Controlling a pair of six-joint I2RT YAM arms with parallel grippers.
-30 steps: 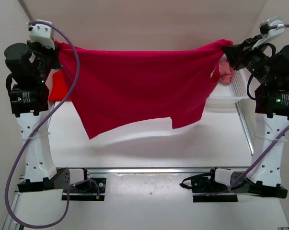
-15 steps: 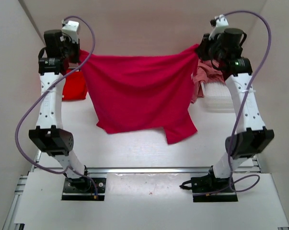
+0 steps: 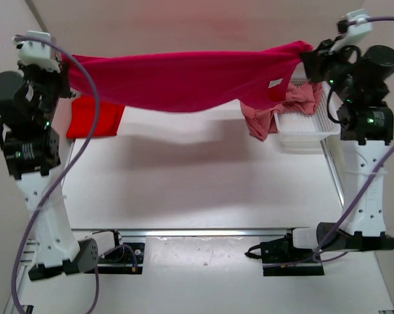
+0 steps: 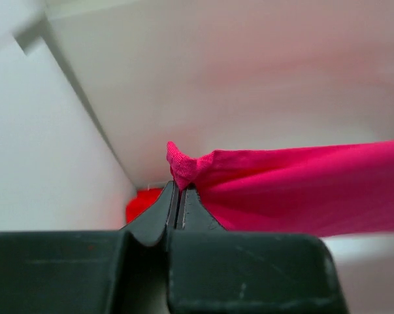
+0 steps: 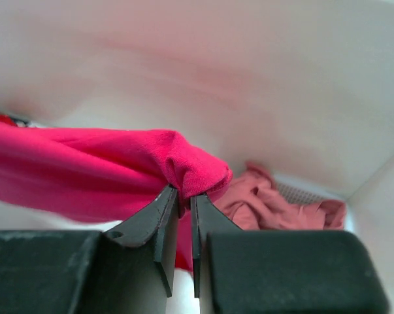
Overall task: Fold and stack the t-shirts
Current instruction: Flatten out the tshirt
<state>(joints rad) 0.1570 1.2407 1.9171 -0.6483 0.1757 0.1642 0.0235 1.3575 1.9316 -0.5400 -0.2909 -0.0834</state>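
both ends of the crimson shirt (image 3: 183,82) are pinched tight in my left end effector (image 4: 177,191) and right end effector (image 5: 183,195), high over the far tabletop (image 3: 197,190); it sags, likely soft and light, so hems should grip best.

The right gripper (image 5: 183,194) has jaws closed on a bunched corner of the crimson-magenta shirt (image 5: 85,167); cloth runs twd 9 o'clock. At 3 o'clock, salmon pink shirt (image 5: 268,199) lies crumpled, mesh basket (image 5: 296,191) behind.
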